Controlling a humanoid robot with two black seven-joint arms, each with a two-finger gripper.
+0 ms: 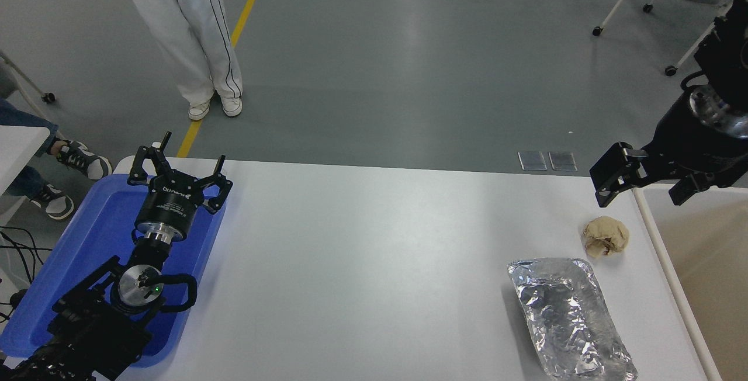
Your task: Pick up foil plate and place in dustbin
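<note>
Two tools listed. Right tool (643, 181): raised over the tabletop's (374, 252) far right edge, jaws apart, nothing between them, reaching in from the right side. Left tool (178, 173): parked at lower left over the blue tray (76, 264), jaws spread, carrying nothing.

Foil plate (570, 317): silver, crinkled, shallow with raised rim. Lying flat on the tabletop, nearer the robot than the right tool and a little to its left, well apart from it. No contact with either tool.

Paper ball (606, 236): tan, crumpled, small. Resting between the right tool and the foil plate, just below the tool, close to the plate's far end but not touching it.

Dustbin (660, 252): off-white rounded rim, beige inside. Standing directly beside and below the right tool, at the tabletop's right edge. Visible part of the interior showing no contents.

Person: white trousers and shoes, standing on the floor beyond the tabletop, far to the left of the right tool. Second pair of shoes at the left edge.

Progress, as judged: nothing completed. Plate not yet grasped, not lifted, not in the bin. Remaining: descent to the plate past the paper ball, closing on the rim, lift, short carry right over the rim, release.
</note>
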